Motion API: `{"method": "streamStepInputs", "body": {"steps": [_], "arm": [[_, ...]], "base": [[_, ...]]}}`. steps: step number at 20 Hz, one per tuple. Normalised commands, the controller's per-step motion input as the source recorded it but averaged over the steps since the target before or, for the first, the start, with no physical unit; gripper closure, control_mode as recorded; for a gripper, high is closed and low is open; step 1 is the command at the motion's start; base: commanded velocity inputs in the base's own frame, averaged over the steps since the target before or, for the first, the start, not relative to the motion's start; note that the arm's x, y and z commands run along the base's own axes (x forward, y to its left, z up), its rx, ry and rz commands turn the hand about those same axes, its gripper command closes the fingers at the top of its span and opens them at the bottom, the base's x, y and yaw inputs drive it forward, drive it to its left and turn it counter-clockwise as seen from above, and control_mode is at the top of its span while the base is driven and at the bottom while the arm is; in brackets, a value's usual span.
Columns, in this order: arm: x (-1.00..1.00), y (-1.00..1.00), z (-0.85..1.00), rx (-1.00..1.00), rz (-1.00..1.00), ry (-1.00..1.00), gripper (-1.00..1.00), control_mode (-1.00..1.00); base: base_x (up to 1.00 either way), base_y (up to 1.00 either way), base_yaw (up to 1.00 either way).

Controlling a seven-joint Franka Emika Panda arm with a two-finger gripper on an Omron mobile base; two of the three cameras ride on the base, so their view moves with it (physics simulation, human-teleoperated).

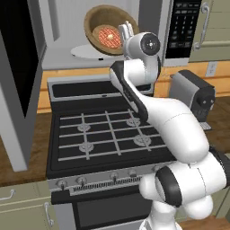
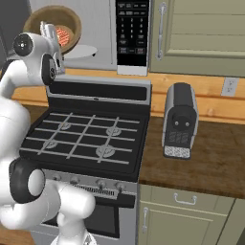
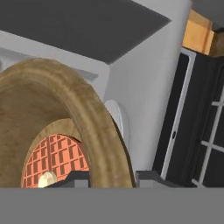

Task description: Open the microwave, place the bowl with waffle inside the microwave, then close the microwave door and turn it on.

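The microwave (image 1: 63, 58) stands open above the stove, its door (image 1: 15, 67) swung out to the left. My gripper (image 1: 126, 30) is shut on the right rim of the brown wooden bowl (image 1: 104, 28), which hangs steeply tilted in the opening, just above the white turntable (image 1: 85, 51). The reddish-orange waffle (image 1: 109, 37) lies against the bowl's bottom. From the right base view the bowl (image 2: 51, 26), waffle (image 2: 63, 35) and gripper (image 2: 48, 30) sit left of the black button panel (image 2: 132, 33). In the hand view the bowl's thick rim (image 3: 89, 116) runs between my fingertips (image 3: 74, 178), with the waffle (image 3: 57, 155) inside.
Below the microwave is a black-topped gas stove (image 1: 105, 134) with grates and front knobs. A silver and black appliance (image 2: 179, 119) stands on the wooden counter (image 2: 206, 162) to the right. Pale green cabinets (image 2: 201, 28) flank the microwave's right side.
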Motion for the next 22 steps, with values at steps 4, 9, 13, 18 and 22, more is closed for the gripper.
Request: {"method": "streamStepInputs", "body": {"steps": [4, 9, 13, 18, 22], "arm": [[0.64, 0.00, -0.03, 0.00, 0.02, 0.07, 1.00, -1.00], [0.60, 0.09, 0.00, 0.00, 0.00, 0.15, 1.00, -1.00], [0.55, 0.16, 0.00, 0.00, 0.00, 0.15, 1.00, -1.00], [0.41, 0.12, -0.06, 0.00, 0.00, 0.04, 1.00, -1.00], [0.37, 0.06, -0.17, 0.00, 0.00, 0.00, 1.00, -1.00]], "base": [[0.00, 0.00, 0.00], [0.00, 0.00, 0.00], [0.00, 0.00, 0.00], [0.00, 0.00, 0.00], [0.00, 0.00, 0.00]]}}
